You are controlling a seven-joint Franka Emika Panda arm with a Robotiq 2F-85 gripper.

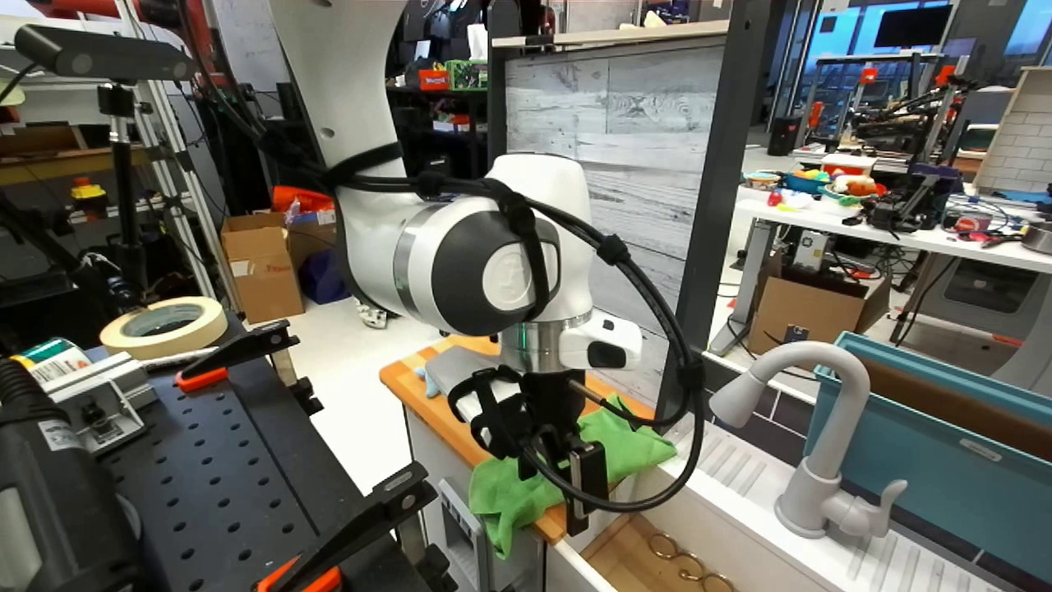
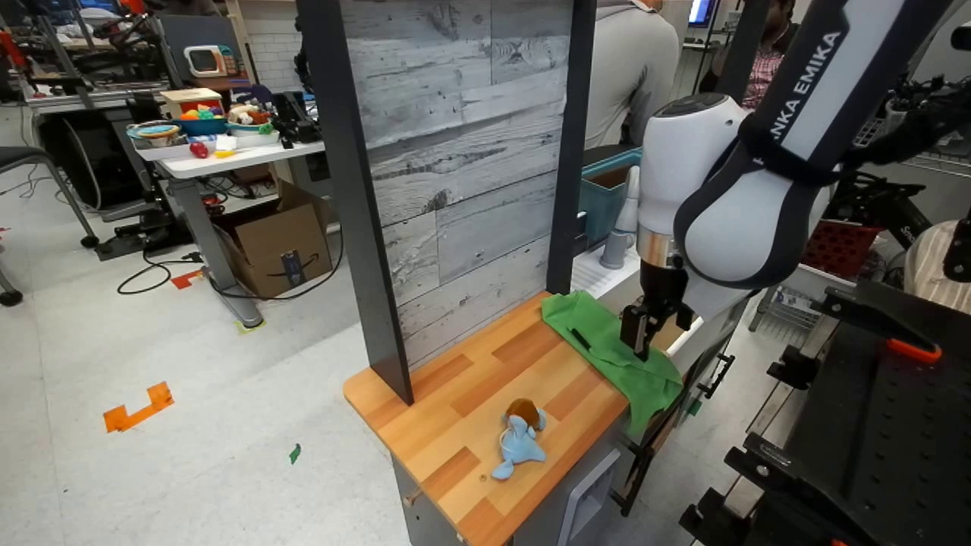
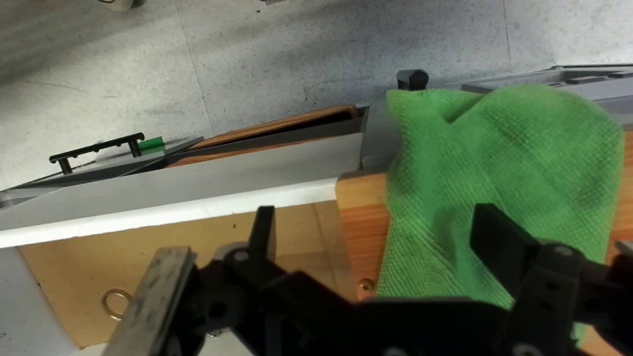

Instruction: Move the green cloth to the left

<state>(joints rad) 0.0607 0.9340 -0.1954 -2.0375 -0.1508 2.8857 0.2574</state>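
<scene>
Pincer (image 3: 373,217), jaws spread, near the green cloth (image 3: 494,163), gold-toned rings (image 1: 690,559) inside the sink (image 3: 188,211)

Bright indoor light fills both exterior views, mostly crisp; in an exterior view the floor (image 1: 353,374) burns out nearly white and the window (image 1: 1027,37) shows blue. The wrist view is dimmer and greyer, with broad soft shadows across the floor. There the claw (image 3: 376,210) is near-black and out of focus, and the cloth (image 3: 504,163) looks slightly blurred, its weave clearest lower down.
</scene>
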